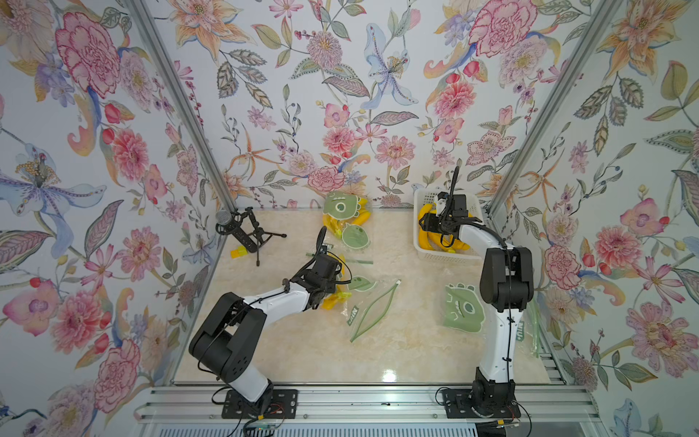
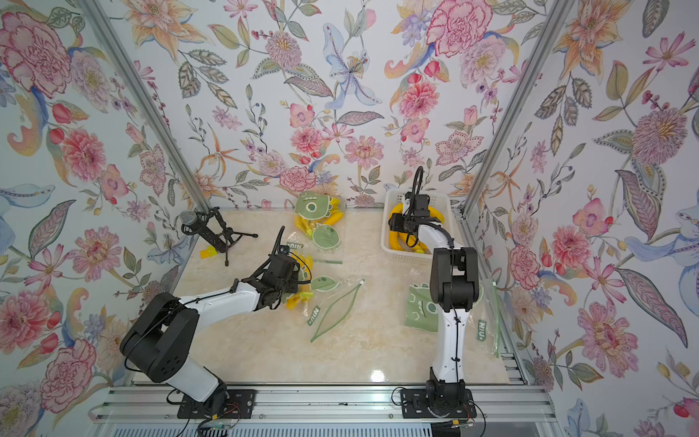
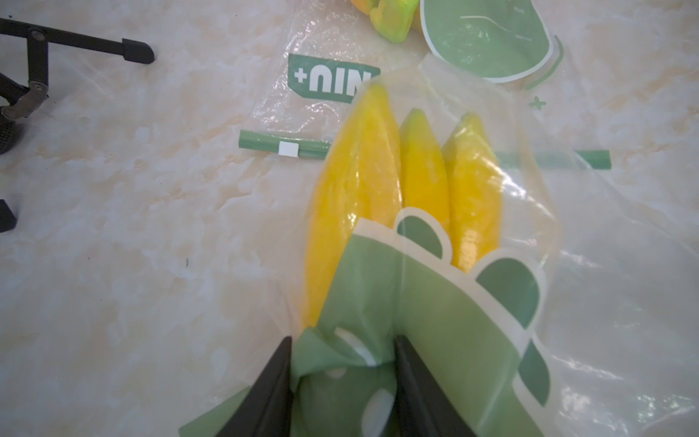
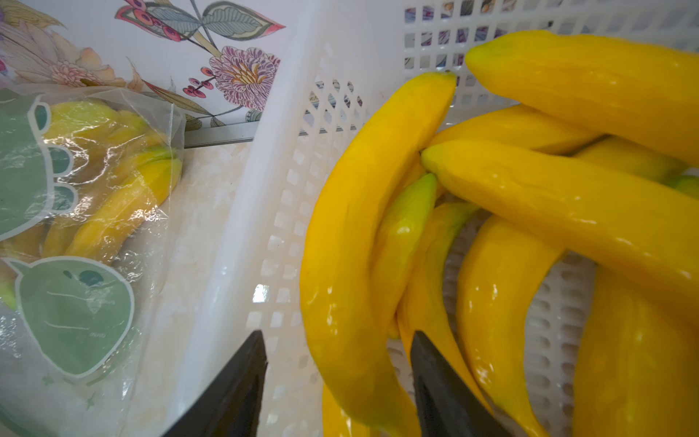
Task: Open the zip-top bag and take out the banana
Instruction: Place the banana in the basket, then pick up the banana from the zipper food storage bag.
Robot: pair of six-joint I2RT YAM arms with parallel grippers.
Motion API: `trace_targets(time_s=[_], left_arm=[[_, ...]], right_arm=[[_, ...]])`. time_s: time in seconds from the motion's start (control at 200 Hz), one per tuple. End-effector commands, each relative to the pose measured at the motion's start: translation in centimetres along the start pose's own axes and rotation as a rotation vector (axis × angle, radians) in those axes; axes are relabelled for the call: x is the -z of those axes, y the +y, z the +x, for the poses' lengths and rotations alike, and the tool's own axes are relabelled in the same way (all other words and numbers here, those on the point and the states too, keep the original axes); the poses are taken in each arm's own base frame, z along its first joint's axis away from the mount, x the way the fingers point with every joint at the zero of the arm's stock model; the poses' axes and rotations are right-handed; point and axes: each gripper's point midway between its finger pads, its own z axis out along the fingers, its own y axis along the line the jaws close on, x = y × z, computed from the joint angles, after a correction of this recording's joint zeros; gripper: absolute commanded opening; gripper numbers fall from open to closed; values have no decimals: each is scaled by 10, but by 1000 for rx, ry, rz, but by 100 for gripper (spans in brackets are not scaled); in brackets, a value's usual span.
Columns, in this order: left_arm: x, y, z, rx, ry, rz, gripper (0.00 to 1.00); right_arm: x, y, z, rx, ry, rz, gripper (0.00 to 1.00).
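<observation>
Left claw (image 3: 343,340) clenched on the zip-top bag (image 3: 423,302); right claw (image 4: 336,335) released above the white basket (image 4: 264,181).

The left claw's black fingers (image 3: 272,378) pinch bunched green-printed plastic at one end of the bag. Three bananas (image 3: 355,181) lie inside it, tips pointing away from the claw, on the marble worktop (image 3: 132,265) well apart from the basket. Whether its zip is open cannot be told. Beyond it lies another bag (image 3: 321,79), its green zip strip straight across. The right claw's jaws stand apart inside the basket, a loose banana (image 4: 340,246) running between them with a gap on one side and more piled beside it. Just outside the basket wall sits a full bag (image 4: 94,189). In both top views an open-mouthed bag (image 1: 368,310) (image 2: 333,310) lies flat just to the right of the left claw.
</observation>
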Motion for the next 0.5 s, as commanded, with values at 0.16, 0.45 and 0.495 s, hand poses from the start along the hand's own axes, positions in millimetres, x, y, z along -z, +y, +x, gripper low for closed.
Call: trace_targets(time_s=[0.16,0.45,0.495], left_arm=[[-3,-7,22,-45,103,-2,43],[5,-7,13,3,97,-6,49],[6,-7,11,11,94,-5,52]], right_arm=[[118,54,40,-1,0,-65,60],[193,171,170,200,113,-336,53],[202,181,187,225,121,-355,53]])
